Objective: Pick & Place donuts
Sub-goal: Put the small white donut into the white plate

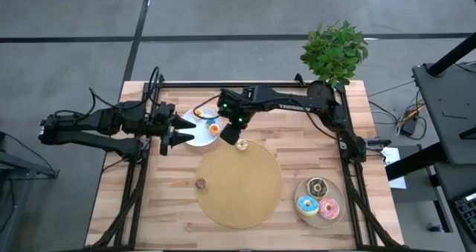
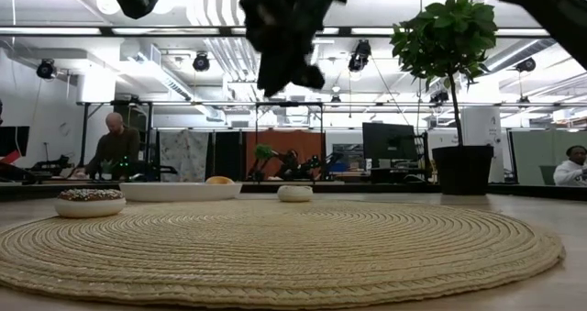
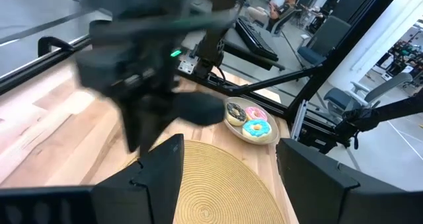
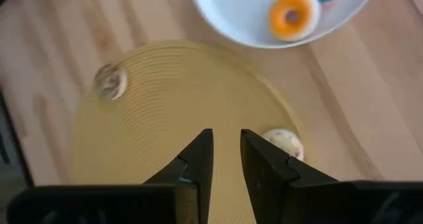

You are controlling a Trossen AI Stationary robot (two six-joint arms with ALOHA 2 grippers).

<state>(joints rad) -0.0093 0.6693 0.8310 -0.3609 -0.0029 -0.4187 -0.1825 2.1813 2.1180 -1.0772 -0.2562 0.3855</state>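
At the far rim of the round mat (image 1: 238,200), the right gripper (image 4: 226,159) hangs empty, fingers nearly together, a pale donut (image 4: 284,143) just beside its tips (left gripper (image 1: 177,130), open, waits by the white plate (image 1: 195,137)).

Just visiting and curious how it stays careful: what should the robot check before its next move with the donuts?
1. Right gripper empty: ok, narrow gap, nothing between.
2. Small donut lined up with it: not ok, it lies beside the fingers, on the woven mat.
3. Left gripper clear: ok, open, empty.
4. Orange donut in white plate: ok.
5. Three iced donuts on beige plate: ok.
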